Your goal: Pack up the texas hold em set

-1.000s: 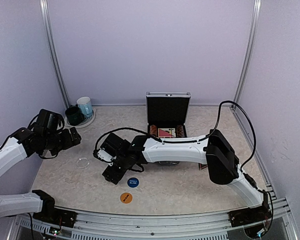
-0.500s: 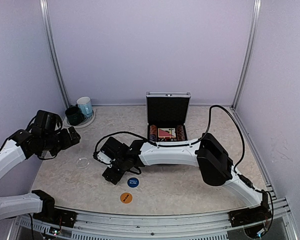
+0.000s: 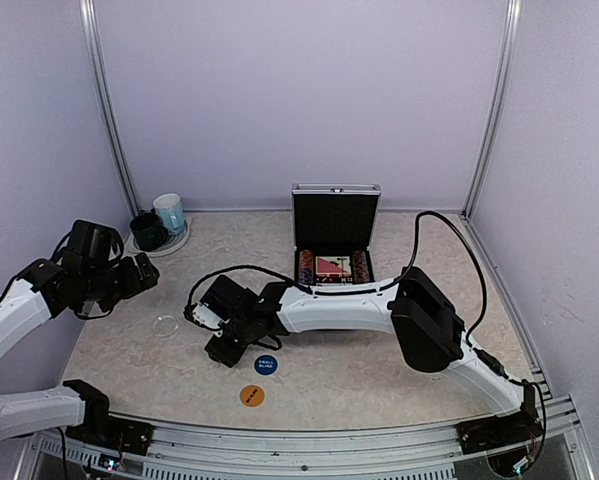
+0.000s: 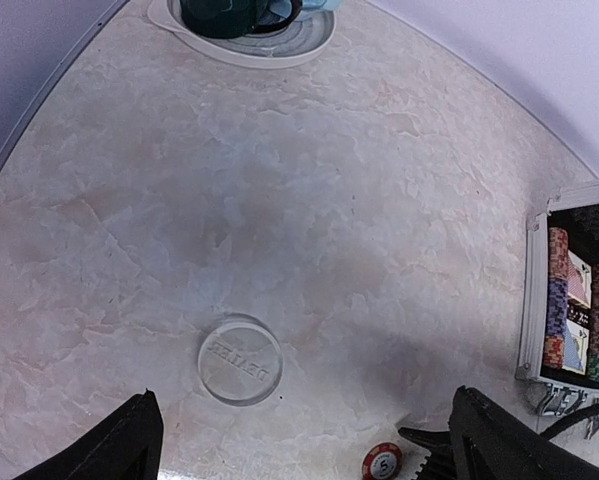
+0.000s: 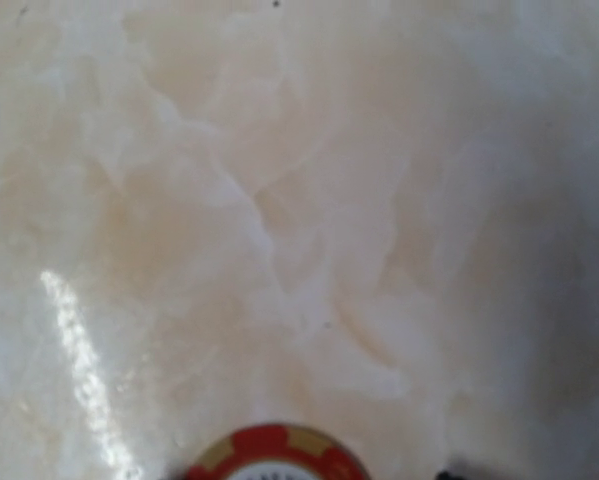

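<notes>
**Step in hand (judged):** picking up one loose chip for packing.

- **Right gripper** [image 3: 217, 348]: lowered close to the pale marbled table [image 3: 379, 375]. I cannot tell how the jaws stand, because its fingers barely enter the wrist view.
- **Round red poker chip with cream edge marks** [image 5: 274, 458]: lies flat on the table, right at the foot of the right jaws. Whether they touch it cannot be made out.
- **Left gripper** [image 4: 304, 450]: raised above the table, jaws released and spread wide with nothing between them.
- **Clear round plastic disc with embossed lettering** [image 4: 240, 359]: lies flat just ahead of the left jaws, apart from them.
- **Blue round button** [image 3: 266, 365]: lies flat just beside the right jaws, on the near side.
- **Orange round button** [image 3: 251, 396]: lies nearer the bases than the blue one.
- **Small silver aluminium case with black lining** [image 3: 335, 222]: open with its lid upright, chip stacks and cards inside. It stands well beyond the right jaws.

**Next move (judged):** the jaws should pinch the thin chip by its rim and lift it without sliding it away. They should then carry it over the case and drop it into a chip slot.
</notes>
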`<state>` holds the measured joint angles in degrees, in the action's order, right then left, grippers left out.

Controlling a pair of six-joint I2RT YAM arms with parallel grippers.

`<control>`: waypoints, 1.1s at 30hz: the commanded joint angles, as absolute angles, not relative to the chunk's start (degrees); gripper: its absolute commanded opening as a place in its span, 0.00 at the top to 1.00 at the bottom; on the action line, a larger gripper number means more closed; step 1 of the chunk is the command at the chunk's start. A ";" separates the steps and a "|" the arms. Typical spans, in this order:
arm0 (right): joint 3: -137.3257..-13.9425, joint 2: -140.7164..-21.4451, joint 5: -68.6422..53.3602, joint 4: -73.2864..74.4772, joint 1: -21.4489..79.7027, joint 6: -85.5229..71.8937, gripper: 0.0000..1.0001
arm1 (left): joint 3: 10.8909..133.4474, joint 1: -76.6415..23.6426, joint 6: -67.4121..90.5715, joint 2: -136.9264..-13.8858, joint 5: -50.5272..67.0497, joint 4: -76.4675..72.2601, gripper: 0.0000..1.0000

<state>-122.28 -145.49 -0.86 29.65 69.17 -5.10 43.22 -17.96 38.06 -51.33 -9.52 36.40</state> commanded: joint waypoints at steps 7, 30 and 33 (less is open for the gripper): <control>-119.77 -146.82 -1.51 31.73 70.65 -3.86 0.56 | 43.64 -17.13 36.57 -50.54 -9.72 35.32 0.01; -122.27 -144.27 -1.63 33.65 70.93 -4.78 0.42 | 42.10 -17.06 37.18 -50.90 -7.48 33.84 0.01; -122.44 -144.51 -2.00 33.68 70.93 -5.03 0.40 | 42.10 -17.10 37.18 -50.92 -7.49 33.77 0.01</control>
<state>-121.12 -143.98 -0.23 31.11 70.17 -3.99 42.59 -17.43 37.26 -51.22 -7.75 35.11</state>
